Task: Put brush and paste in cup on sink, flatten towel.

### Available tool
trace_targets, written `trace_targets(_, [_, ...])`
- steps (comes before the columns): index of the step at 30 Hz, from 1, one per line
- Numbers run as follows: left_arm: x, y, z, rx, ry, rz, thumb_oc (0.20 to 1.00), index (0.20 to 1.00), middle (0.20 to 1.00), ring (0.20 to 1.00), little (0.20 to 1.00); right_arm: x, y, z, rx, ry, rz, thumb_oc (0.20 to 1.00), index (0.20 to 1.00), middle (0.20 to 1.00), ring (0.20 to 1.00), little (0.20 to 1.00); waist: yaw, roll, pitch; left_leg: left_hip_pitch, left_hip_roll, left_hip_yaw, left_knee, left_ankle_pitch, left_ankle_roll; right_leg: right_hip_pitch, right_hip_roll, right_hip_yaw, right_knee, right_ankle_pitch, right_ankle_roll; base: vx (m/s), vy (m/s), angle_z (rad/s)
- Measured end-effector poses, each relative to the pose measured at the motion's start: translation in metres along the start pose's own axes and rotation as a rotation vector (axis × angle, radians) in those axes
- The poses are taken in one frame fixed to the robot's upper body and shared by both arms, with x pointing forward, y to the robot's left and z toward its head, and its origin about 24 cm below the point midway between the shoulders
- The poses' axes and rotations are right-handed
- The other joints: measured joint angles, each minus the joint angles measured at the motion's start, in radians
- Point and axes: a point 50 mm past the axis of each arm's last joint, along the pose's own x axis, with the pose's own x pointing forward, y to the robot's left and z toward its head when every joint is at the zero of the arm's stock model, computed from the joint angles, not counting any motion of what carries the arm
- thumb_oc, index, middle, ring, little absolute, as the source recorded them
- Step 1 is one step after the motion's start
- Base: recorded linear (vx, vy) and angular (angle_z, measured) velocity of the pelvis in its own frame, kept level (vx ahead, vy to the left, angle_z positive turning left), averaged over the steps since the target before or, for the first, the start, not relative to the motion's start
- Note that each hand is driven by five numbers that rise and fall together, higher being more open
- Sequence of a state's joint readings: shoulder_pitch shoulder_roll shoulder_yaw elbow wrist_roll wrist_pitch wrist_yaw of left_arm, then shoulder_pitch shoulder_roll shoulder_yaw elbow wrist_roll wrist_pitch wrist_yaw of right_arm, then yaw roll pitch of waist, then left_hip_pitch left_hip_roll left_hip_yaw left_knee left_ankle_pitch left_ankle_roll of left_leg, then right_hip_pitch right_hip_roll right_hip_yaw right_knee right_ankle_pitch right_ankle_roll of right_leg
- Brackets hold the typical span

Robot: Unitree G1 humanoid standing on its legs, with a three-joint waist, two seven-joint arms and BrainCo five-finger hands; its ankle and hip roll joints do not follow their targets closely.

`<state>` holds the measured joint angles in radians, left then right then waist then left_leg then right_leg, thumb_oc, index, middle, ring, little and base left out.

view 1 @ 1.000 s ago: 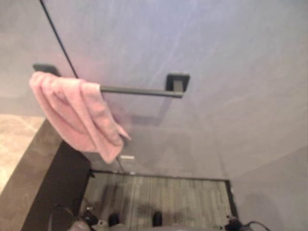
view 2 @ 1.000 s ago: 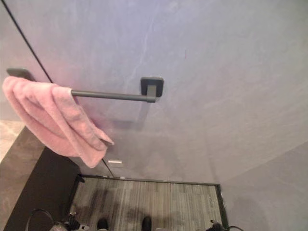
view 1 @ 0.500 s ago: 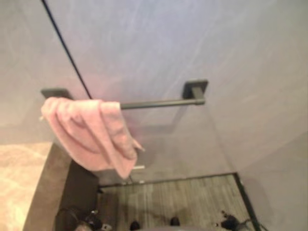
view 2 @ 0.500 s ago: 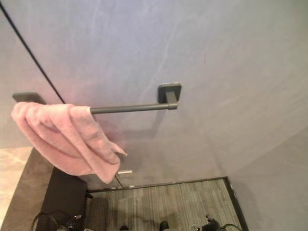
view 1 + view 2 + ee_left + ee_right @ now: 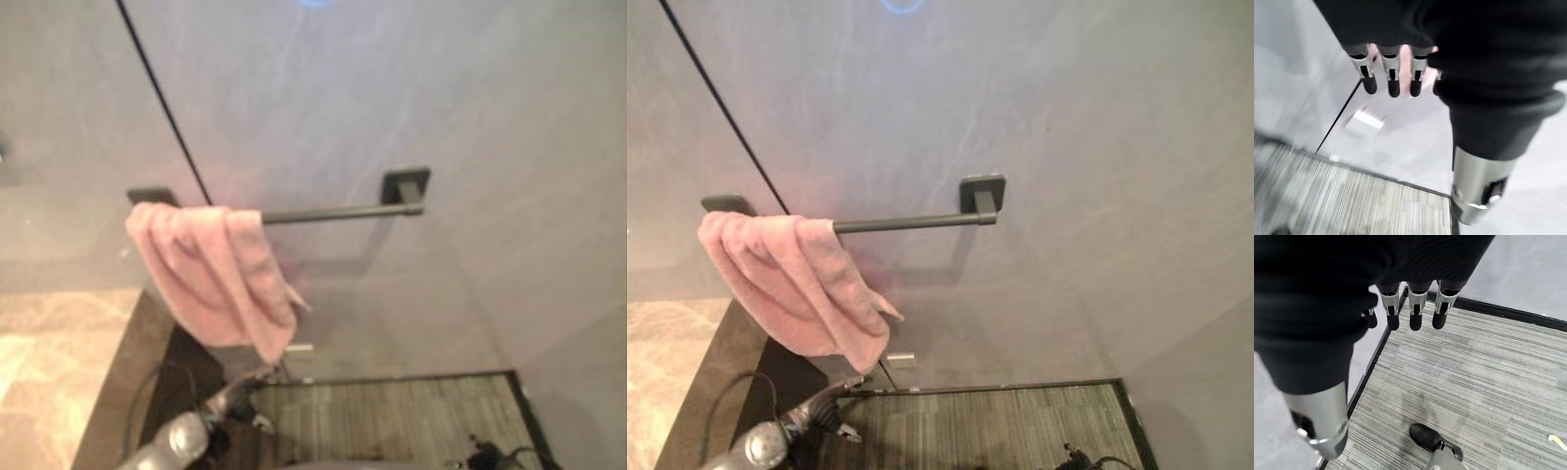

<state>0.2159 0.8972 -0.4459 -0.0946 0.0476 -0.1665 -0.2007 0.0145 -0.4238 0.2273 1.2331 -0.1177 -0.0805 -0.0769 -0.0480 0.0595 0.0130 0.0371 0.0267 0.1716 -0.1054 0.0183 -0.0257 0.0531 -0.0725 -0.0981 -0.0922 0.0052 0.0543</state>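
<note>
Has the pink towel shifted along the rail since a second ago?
No. The pink towel hangs bunched at the left end of the towel rail, as before; the camera moved.

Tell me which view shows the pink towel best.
The right eye view: the whole pink towel hangs bunched at the left end of the dark bar. The left eye view shows the same. The left wrist view catches just a pink patch behind the fingers.

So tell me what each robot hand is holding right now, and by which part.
Nothing. The left robot hand and right robot hand both have straight, empty fingers. The pink towel hangs bunched on the rail, untouched.
</note>
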Motion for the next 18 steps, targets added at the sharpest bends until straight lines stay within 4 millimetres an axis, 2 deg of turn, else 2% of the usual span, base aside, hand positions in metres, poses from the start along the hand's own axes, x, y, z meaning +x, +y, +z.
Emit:
trace_targets(1, [-0.007, 0.010, 0.010, 0.011, -0.041, 0.015, 1.000, 1.000, 1.000, 1.000, 1.000, 0.000, 0.000, -0.002, 0.002, 0.002, -0.002, 1.000, 1.000, 1.000, 1.000, 1.000, 0.000, -0.010, 0.007, 0.000, 0.001, -0.002, 0.000, 0.000, 0.000, 0.001, 0.002, -0.002, 0.001, 0.000, 0.000, -0.01, 0.007, 0.09])
trace_targets(2, [-0.026, 0.038, 0.027, -0.027, -0.118, 0.069, 1.000, 1.000, 1.000, 1.000, 1.000, -0.002, 0.000, -0.011, 0.001, 0.028, 0.003, 1.000, 1.000, 1.000, 1.000, 1.000, 0.014, -0.007, 0.004, -0.002, -0.002, -0.008, 0.000, 0.003, -0.005, 0.003, -0.001, -0.008, 0.002, 0.000, 0.003, -0.01, 0.005, 0.09])
trace_targets(3, [-0.033, 0.047, 0.030, -0.046, -0.129, 0.093, 1.000, 1.000, 1.000, 1.000, 1.000, -0.003, 0.001, -0.012, 0.001, 0.031, 0.006, 1.000, 1.000, 1.000, 1.000, 1.000, 0.013, -0.004, 0.004, -0.001, -0.002, -0.007, 0.000, 0.003, -0.005, 0.003, -0.002, -0.007, 0.003, 0.000, 0.003, 0.00, 0.004, 0.09])
trace_targets(4, [-0.045, 0.057, 0.031, -0.120, -0.141, 0.112, 1.000, 1.000, 1.000, 1.000, 1.000, -0.006, 0.006, -0.023, -0.002, 0.057, 0.030, 1.000, 1.000, 1.000, 1.000, 1.000, 0.022, -0.001, 0.005, -0.004, -0.005, -0.011, 0.000, 0.003, -0.006, 0.003, -0.003, -0.009, 0.007, 0.000, 0.004, 0.00, 0.001, 0.03])
trace_targets(6, [-0.065, 0.066, 0.030, -0.222, -0.147, 0.141, 1.000, 1.000, 1.000, 1.000, 1.000, -0.009, 0.018, -0.029, -0.003, 0.064, 0.079, 1.000, 1.000, 1.000, 1.000, 1.000, 0.027, -0.005, 0.008, -0.003, -0.005, -0.018, 0.000, 0.004, -0.006, 0.006, -0.003, -0.015, 0.007, -0.001, 0.005, 0.00, 0.003, 0.10])
trace_targets(10, [-0.083, 0.090, 0.031, -0.221, -0.161, 0.300, 1.000, 1.000, 1.000, 1.000, 1.000, -0.017, 0.040, -0.048, 0.010, 0.120, 0.150, 1.000, 1.000, 1.000, 1.000, 1.000, 0.048, -0.024, 0.013, -0.004, -0.006, -0.042, 0.000, 0.005, -0.007, 0.016, -0.004, -0.037, 0.004, -0.007, 0.012, 0.00, 0.019, 0.19])
trace_targets(14, [-0.108, 0.123, 0.014, -0.236, -0.126, 0.528, 1.000, 1.000, 1.000, 1.000, 1.000, -0.017, 0.041, -0.046, 0.030, 0.101, 0.149, 1.000, 1.000, 1.000, 1.000, 1.000, 0.055, -0.032, 0.000, -0.019, -0.008, -0.051, 0.000, 0.003, -0.009, 0.010, -0.007, -0.050, 0.003, -0.009, 0.014, 0.01, 0.032, 0.08])
trace_targets(16, [-0.111, 0.127, 0.014, -0.236, -0.130, 0.572, 1.000, 1.000, 1.000, 1.000, 1.000, -0.018, 0.042, -0.047, 0.040, 0.096, 0.149, 1.000, 1.000, 1.000, 1.000, 1.000, 0.056, -0.040, -0.012, -0.022, -0.010, -0.049, 0.000, 0.005, -0.007, 0.003, -0.010, -0.051, 0.004, -0.008, 0.014, 0.01, 0.052, 0.01])
trace_targets(18, [-0.112, 0.128, 0.003, -0.257, -0.104, 0.600, 1.000, 1.000, 1.000, 1.000, 1.000, -0.017, 0.040, -0.044, 0.068, 0.089, 0.141, 1.000, 1.000, 1.000, 1.000, 1.000, 0.056, -0.037, -0.017, -0.025, -0.015, -0.050, 0.001, 0.007, -0.005, 0.001, -0.014, -0.052, 0.007, -0.008, 0.015, 0.01, 0.051, 0.00])
